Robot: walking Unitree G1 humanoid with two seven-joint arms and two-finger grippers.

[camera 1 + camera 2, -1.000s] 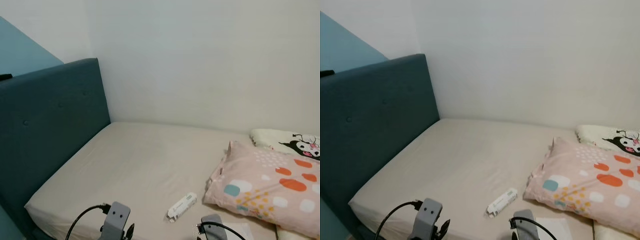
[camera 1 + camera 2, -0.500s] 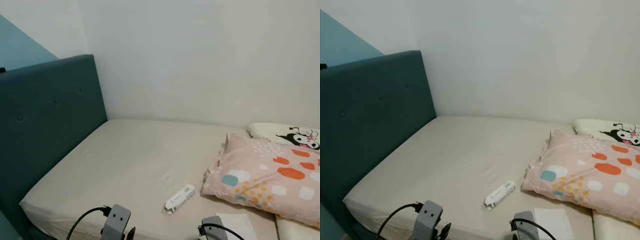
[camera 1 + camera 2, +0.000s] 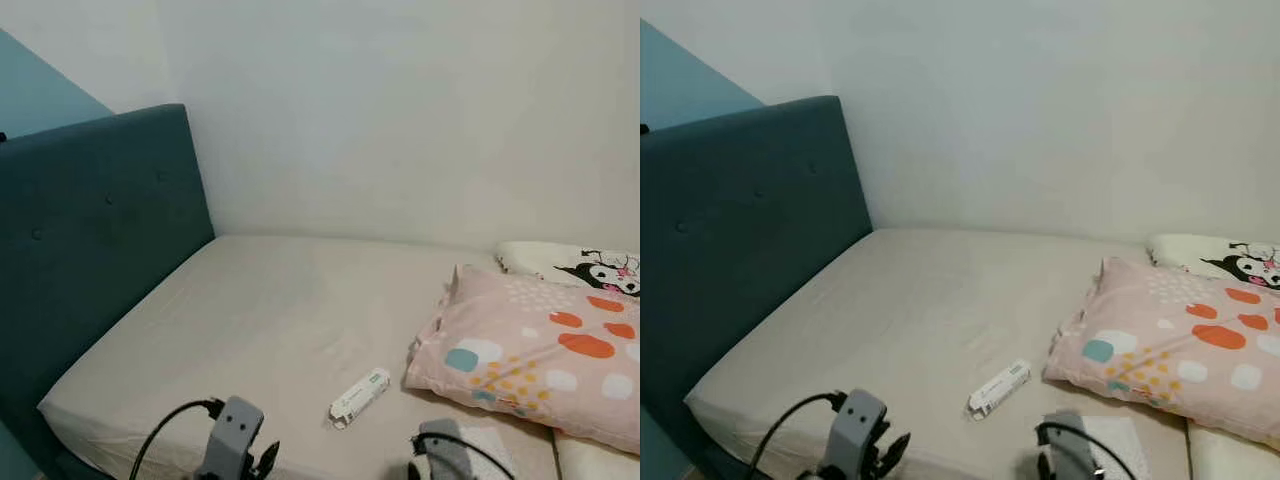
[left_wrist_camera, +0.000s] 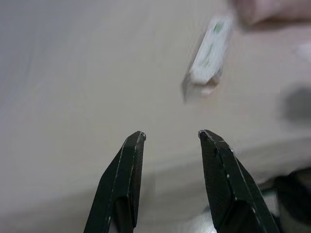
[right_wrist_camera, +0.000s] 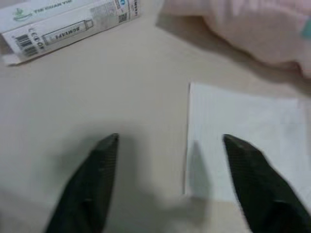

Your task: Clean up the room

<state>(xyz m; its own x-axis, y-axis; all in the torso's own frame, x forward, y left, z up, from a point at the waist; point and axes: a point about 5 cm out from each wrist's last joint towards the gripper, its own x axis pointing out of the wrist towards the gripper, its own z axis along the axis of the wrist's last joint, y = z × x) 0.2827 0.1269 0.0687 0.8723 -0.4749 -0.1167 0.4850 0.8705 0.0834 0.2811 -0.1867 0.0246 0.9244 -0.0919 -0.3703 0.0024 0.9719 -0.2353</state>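
Right pincer spread over white paper on bed; left pincer spread, white box at 1 o'clock.

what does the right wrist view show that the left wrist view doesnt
Right wrist view: a white sheet of paper lying flat on the bed by the right gripper, whose fingers are open, plus readable print on the box.

Left wrist view: the left gripper, open, over the near edge of the mattress.

Both: the small white box on the beige sheet and a bit of the pink pillow.
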